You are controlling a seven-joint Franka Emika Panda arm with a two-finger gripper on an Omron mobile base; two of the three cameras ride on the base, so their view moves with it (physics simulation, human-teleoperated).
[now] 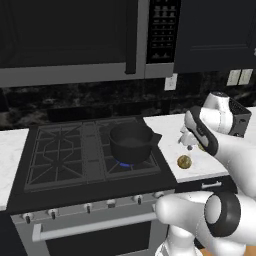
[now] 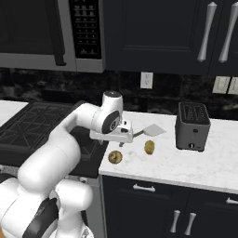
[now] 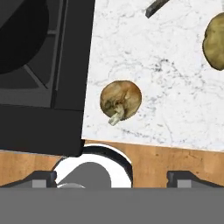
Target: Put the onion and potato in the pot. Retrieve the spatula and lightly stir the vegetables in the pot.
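The black pot sits on the stove's front right burner; its dark rim also fills the upper left corner of the hand view. On the white marble counter just right of the stove lies the brownish onion, with its stub pointing down-left in the hand view. The tan potato rests a little further right. Behind them lies the spatula. My gripper hangs open above the onion, pointing down, holding nothing.
A dark boxy toaster stands at the back right of the counter. The stove's black edge runs close to the onion on its left. A microwave hangs above the stove. The counter's front edge is just below the onion.
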